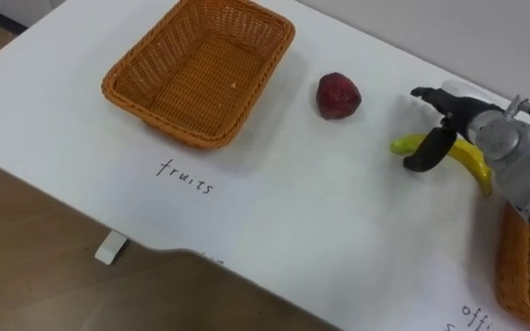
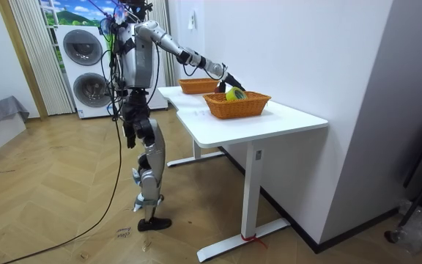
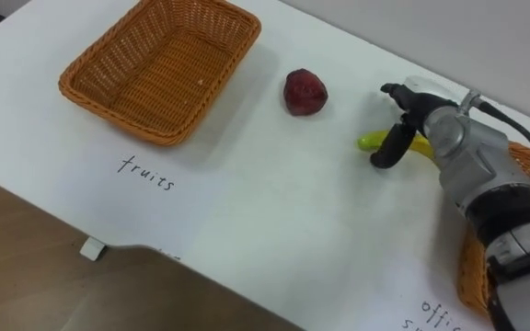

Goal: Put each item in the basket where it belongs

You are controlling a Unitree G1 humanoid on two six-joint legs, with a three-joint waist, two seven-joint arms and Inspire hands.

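fruit basket (image 1: 159,118) at far left of table (image 1: 320,211): empty, w/ a handwritten label on the tabletop just in front. so no fruit sorted yet, as far as i can see.

next, going right: red fruit (image 1: 339,96) loose on the table, near the basket's right end but apart from it, untouched. needs a short carry left.

further right: banana (image 1: 472,164) lying on the table, near the office basket (image 1: 515,267), not in it. right hand (image 1: 500,147) is on it: thumb hooked round the near side, other fingers reaching past the far side, still open, so not yet grasping the banana. looks like it hasn't left the tabletop.

far right: office basket only shows a rim corner in the eye views, contents can't tell. in the room view the robot stands at the table's end, right arm stretched over that basket; left hand (image 2: 128,136) hangs by its hip, idle, state can't tell.

my read: early stage. step in hand = pick up banana. left to do: banana and red fruit both into the fruit basket, approx the whole fruit half. office supplies status unknown from here.
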